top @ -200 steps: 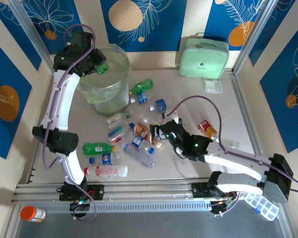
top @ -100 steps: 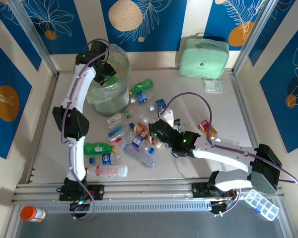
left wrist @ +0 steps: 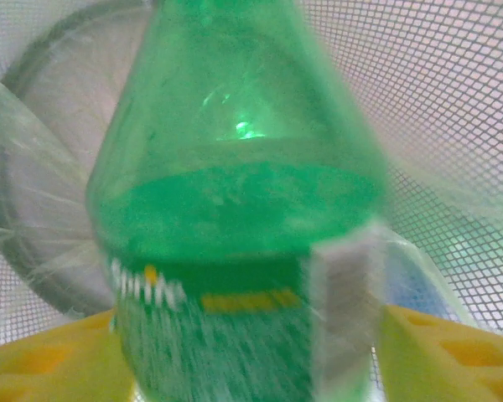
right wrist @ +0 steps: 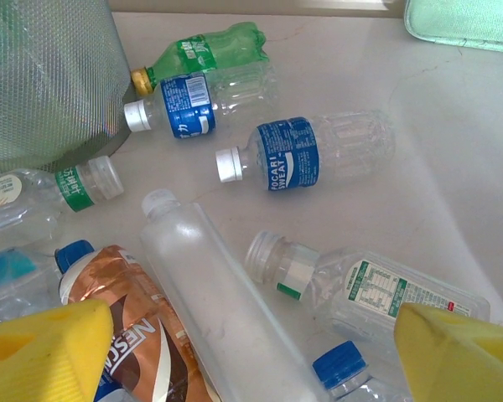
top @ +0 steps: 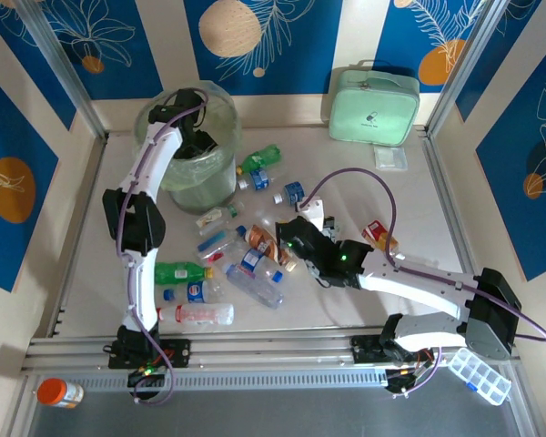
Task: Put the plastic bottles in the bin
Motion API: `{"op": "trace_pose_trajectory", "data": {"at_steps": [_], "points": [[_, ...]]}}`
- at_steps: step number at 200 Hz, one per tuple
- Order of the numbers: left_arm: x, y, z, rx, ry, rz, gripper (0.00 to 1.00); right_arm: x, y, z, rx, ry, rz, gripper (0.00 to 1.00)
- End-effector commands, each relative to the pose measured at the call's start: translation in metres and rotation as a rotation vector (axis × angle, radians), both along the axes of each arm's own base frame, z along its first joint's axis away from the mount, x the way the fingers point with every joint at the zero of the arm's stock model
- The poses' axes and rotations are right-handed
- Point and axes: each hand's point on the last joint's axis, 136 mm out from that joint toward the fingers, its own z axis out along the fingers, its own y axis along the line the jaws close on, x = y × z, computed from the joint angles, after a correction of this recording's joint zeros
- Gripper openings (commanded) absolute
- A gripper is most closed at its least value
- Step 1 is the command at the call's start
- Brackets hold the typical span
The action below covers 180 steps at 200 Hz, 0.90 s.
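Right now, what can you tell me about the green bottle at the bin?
The green bottle is see-through green plastic, with a darker label carrying white letters, a yellow stripe and a white barcode patch. It looks blurred. It sits between two yellow fingers; whether they grip it I cannot tell. Behind it are the mesh wall and pale liner of the bin.

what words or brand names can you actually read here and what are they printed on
"POCARI SWEAT": blue label of the clear bottle.
"NESC", rest unreadable: brown bottle.
"Spri", blurred, probably Sprite: green bottle in the left wrist view.
Too small to read: the blue-labelled bottle by the bin, the fine print on the crushed bottle, and the green-labelled bottle.
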Motion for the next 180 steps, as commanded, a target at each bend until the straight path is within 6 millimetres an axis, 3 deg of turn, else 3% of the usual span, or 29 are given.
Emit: {"op": "trace_pose_trajectory", "data": {"at_steps": [1, 41, 63, 113, 180], "points": [[-0.002, 0.000, -0.010, -0.015, 0.026, 0.019, 0.83, 0.002, -0.003, 0.009, 0.040, -0.028, -0.027, 0.88], [-0.002, -0.006, -0.010, -0.052, 0.021, 0.016, 0.88, 0.002, -0.001, 0.010, 0.041, -0.029, -0.013, 0.88], [0.000, -0.011, 0.008, -0.052, -0.030, -0.028, 0.88, 0.001, 0.000, 0.010, 0.041, -0.029, -0.002, 0.88], [-0.021, -0.012, 0.092, 0.015, -0.211, -0.103, 0.86, -0.001, -0.001, 0.014, 0.060, -0.051, 0.017, 0.88], [-0.084, 0.004, 0.195, 0.146, -0.480, -0.132, 0.85, 0.000, -0.007, 0.015, 0.063, -0.063, -0.006, 0.88]]}}
